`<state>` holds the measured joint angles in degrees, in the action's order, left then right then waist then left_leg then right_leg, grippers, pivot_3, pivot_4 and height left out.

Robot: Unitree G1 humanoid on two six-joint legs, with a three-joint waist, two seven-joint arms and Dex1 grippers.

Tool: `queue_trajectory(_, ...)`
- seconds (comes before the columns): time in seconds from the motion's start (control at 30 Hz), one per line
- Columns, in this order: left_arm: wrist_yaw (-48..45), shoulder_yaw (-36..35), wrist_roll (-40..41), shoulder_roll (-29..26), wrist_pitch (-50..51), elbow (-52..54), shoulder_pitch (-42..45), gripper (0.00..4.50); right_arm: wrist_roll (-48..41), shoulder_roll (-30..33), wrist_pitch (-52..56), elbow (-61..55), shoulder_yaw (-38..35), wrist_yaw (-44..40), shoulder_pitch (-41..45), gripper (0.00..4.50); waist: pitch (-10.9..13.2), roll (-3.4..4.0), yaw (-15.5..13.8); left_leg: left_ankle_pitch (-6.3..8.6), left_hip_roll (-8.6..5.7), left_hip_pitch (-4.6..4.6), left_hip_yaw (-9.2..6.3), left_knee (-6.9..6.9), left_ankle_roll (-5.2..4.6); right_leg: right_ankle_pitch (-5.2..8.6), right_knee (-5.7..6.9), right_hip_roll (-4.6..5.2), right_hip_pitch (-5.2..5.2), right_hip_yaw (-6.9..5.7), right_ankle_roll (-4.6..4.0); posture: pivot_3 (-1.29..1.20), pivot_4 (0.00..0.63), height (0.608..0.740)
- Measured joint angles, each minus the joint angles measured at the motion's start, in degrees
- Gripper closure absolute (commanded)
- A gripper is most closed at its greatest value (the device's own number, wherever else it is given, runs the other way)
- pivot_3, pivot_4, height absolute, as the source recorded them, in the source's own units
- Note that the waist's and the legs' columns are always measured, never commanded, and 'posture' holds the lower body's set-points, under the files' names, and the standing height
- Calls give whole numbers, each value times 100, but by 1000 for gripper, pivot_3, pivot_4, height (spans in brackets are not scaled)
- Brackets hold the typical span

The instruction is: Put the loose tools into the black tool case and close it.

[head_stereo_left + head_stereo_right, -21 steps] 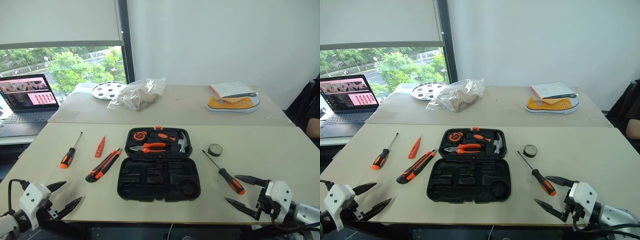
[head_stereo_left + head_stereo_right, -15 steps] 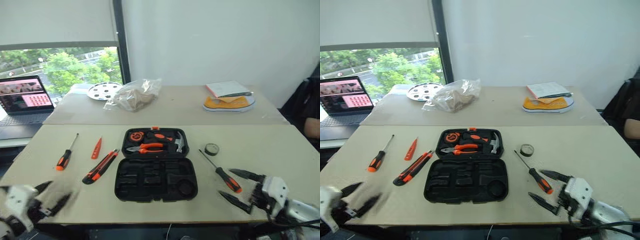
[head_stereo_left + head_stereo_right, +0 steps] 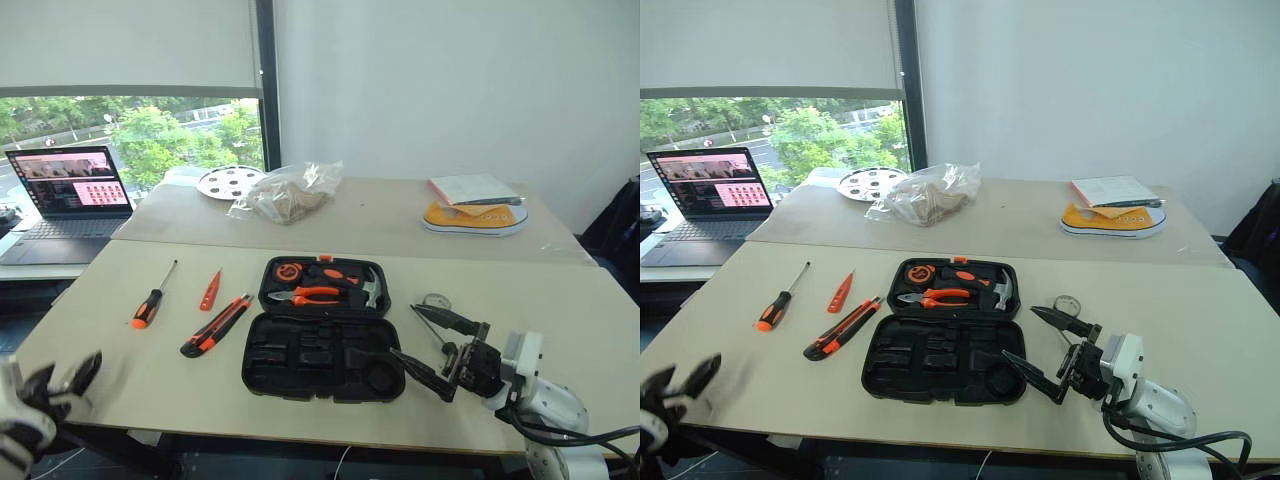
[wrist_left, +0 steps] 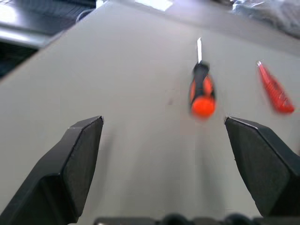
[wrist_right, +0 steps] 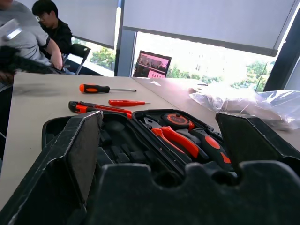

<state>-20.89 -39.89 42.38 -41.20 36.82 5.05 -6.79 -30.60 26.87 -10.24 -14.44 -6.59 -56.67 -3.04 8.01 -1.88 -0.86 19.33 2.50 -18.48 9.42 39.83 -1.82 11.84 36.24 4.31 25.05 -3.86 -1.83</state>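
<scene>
- The right hand has swung in from the near right edge of the tabletop toward the black tool case; its spread fingers now point at the case's right side, one fingertip just beside its near right corner.
- That hand now covers the right-hand long screwdriver.
- The left hand has moved further left of the case.

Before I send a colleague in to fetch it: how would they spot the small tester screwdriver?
Start at the open black tool case in the middle of the near table. Three orange-and-black tools lie to its left: nearest is the utility knife, farthest a long screwdriver. The tester screwdriver lies between them, the shortest of the three and orange all over.
</scene>
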Motion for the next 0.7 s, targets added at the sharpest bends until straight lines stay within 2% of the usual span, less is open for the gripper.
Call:
queue_trajectory(0.1,74,473,-75,-615,848,-453,740,35,4,2,85,-10,119,5,61,0,1,13,75,-4,-1,5,16,-11,1,2,3,-20,10,9,-1,0,150,740)
queue_trajectory(0.23,-59,1547,-636,-892,1355,-1982,2335,35,15,10,206,-1,201,19,205,0,7,3,102,-19,-3,1,24,-9,14,10,22,-46,21,1,-9,0,150,740)
queue_trajectory(0.37,-503,2250,-1101,-1049,1440,-2879,3168,35,13,20,241,-10,204,43,245,0,5,1,149,-7,2,4,30,-11,38,35,44,-62,32,4,-28,0,150,740)
queue_trajectory(0.4,-570,2355,-1210,-1053,1426,-3021,3264,570,13,22,251,-7,205,43,243,0,5,1,161,-4,3,5,32,-11,44,45,49,-65,37,5,-34,0,150,740)
queue_trajectory(0.47,-719,2529,-1430,-1056,1329,-3286,3443,1029,12,45,257,-7,197,44,203,0,5,2,164,5,10,5,39,-9,62,58,53,-86,39,4,-49,0,150,740)
queue_trajectory(0.57,-875,2639,-1650,-1057,1277,-3409,3525,2244,13,59,257,-14,192,55,138,0,5,2,150,4,17,13,50,-9,81,83,84,-89,46,6,-65,0,150,740)
queue_trajectory(0.6,-910,2640,-1688,-1057,1267,-3419,3521,2502,13,59,257,-17,190,58,109,0,5,3,148,2,22,14,49,-9,84,85,86,-90,46,6,-67,0,150,740)
queue_trajectory(0.63,-972,2636,-1731,-1057,1252,-3419,3502,3019,13,59,257,-25,182,65,53,0,5,3,145,0,24,14,45,-9,87,85,88,-90,45,5,-68,0,150,740)
queue_trajectory(0.7,-1099,2591,-1761,-1065,1183,-3409,3415,3606,14,59,257,-29,169,74,-19,0,5,3,142,0,29,17,37,-8,87,85,91,-87,43,10,-68,0,150,740)
